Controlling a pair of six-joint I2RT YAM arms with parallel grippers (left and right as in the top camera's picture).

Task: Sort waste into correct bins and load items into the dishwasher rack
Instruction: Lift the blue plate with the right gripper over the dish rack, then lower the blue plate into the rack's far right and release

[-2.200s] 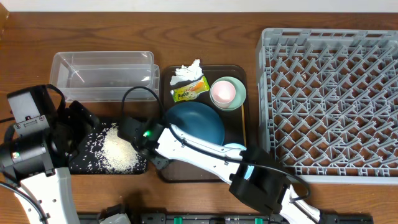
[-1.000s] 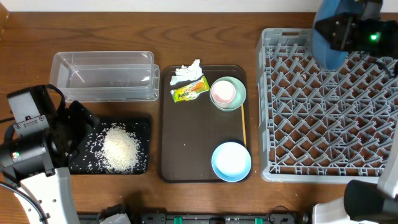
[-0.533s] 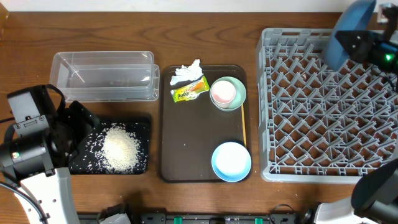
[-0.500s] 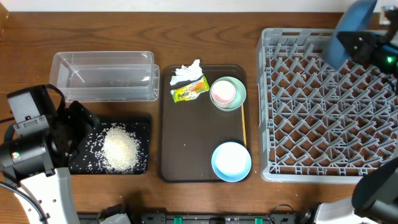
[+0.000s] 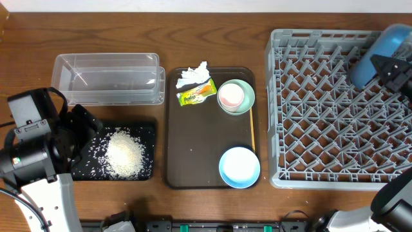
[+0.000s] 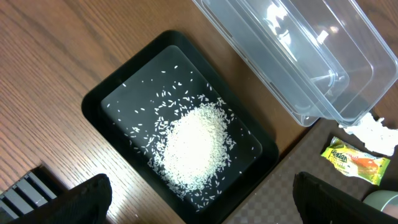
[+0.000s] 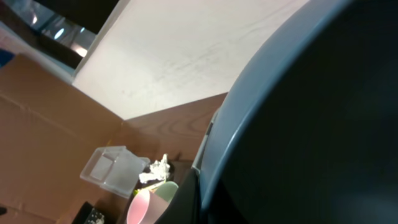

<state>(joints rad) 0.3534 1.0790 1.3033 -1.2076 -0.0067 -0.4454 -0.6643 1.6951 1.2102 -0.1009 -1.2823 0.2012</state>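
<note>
From above, the right tool (image 5: pixel 386 66) is clamped on the large dark-blue dish (image 5: pixel 376 51), which it holds tilted on edge over the far right part of the grey dishwasher rack (image 5: pixel 322 129). On the brown serving tray (image 5: pixel 199 142) lie the crumpled tissue (image 5: pixel 192 75) and the yellow-green wrapper (image 5: pixel 196 94) at the far end. The pink cup (image 5: pixel 231 95) sits inside the pale-green bowl (image 5: pixel 248 103), the light-blue bowl (image 5: pixel 239 167) stands at the near right corner, and the thin wooden stick (image 5: pixel 252 132) lies along the right rim. Left of it on the tabletop (image 5: pixel 212 26) stand the clear tub (image 5: pixel 106 78) and, nearer, the black tray (image 5: pixel 147 132) with the rice heap (image 5: pixel 124 156). The left tool (image 5: pixel 77 138) hangs over the black tray's left end. The left wrist camera shows its fingers (image 6: pixel 93 193) spread wide with nothing between them, above the rice (image 6: pixel 193 146), the tub (image 6: pixel 311 56) beyond. In the right wrist view the dish (image 7: pixel 311 124) fills most of the frame, with cup (image 7: pixel 142 208) and tissue (image 7: pixel 158 167) small below.
</note>
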